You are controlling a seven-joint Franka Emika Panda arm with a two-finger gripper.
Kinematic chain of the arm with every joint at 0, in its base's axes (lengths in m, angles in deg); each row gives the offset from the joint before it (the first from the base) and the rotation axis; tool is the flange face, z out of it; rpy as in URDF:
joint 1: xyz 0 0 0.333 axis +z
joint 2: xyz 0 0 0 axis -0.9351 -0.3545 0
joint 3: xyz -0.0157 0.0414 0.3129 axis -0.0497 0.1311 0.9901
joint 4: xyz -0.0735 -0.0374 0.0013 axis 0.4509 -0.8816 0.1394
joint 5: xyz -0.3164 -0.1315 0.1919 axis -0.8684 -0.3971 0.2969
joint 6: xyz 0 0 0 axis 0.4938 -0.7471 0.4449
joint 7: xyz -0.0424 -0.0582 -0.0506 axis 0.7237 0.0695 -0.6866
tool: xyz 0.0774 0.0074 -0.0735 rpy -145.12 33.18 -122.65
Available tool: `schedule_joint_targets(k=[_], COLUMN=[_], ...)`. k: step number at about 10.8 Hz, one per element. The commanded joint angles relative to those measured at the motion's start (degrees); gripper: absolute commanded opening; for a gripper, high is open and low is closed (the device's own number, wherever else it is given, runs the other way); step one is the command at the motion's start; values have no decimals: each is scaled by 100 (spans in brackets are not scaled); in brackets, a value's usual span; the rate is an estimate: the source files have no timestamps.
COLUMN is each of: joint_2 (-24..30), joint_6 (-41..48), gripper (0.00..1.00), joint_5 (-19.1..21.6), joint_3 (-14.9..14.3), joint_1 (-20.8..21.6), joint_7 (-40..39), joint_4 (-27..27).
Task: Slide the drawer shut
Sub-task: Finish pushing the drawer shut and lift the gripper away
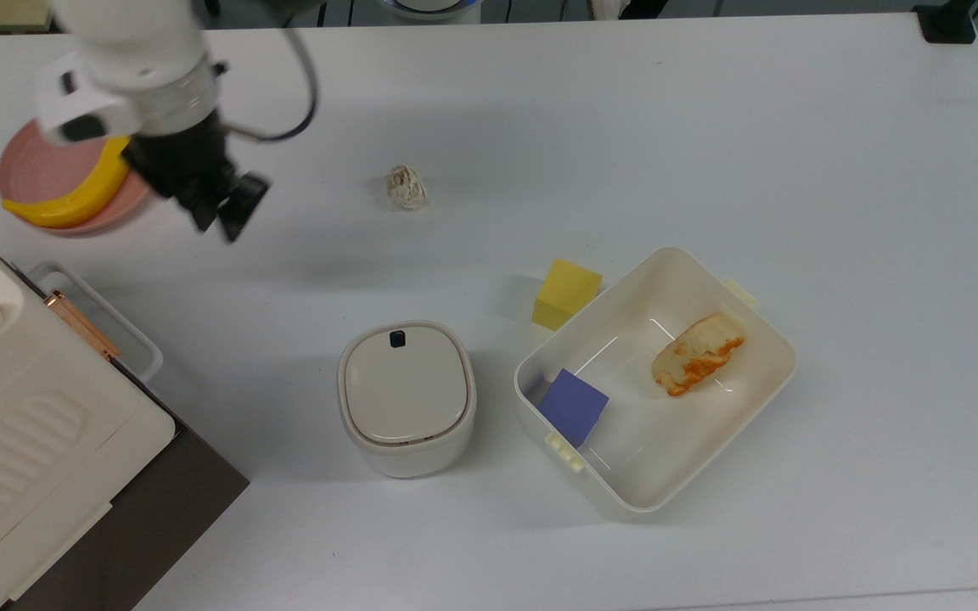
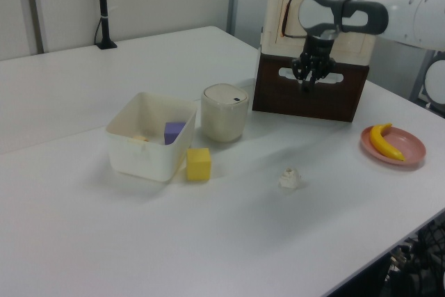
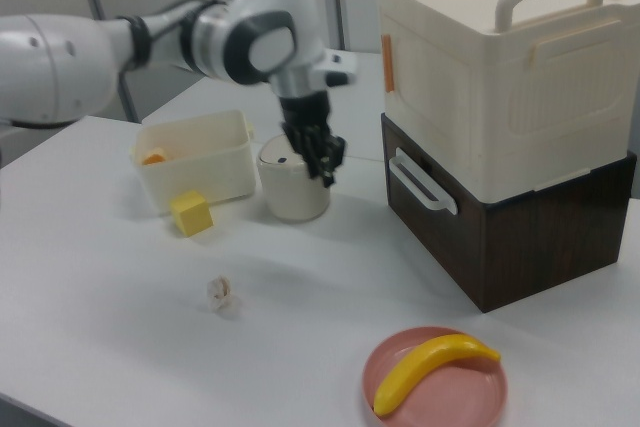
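One drawer (image 3: 440,209), pushed in, unlabelled

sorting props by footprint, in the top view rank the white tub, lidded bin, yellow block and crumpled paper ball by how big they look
1. white tub
2. lidded bin
3. yellow block
4. crumpled paper ball

All four rest on the same table, so camera nearness hardly skews this order.
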Motion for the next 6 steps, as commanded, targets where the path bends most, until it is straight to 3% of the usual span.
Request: schedule_joint_targets(k=[1, 3, 6], joint_2=[748, 1197, 1234], joint_6=[723, 785, 777], gripper=[100, 100, 100], joint_5=[-32, -50, -41], joint_3=[-34, -51, -69], joint_1=[624, 1063, 1390], joint_7=[-275, -267, -275], joint_4=[442, 828, 857])
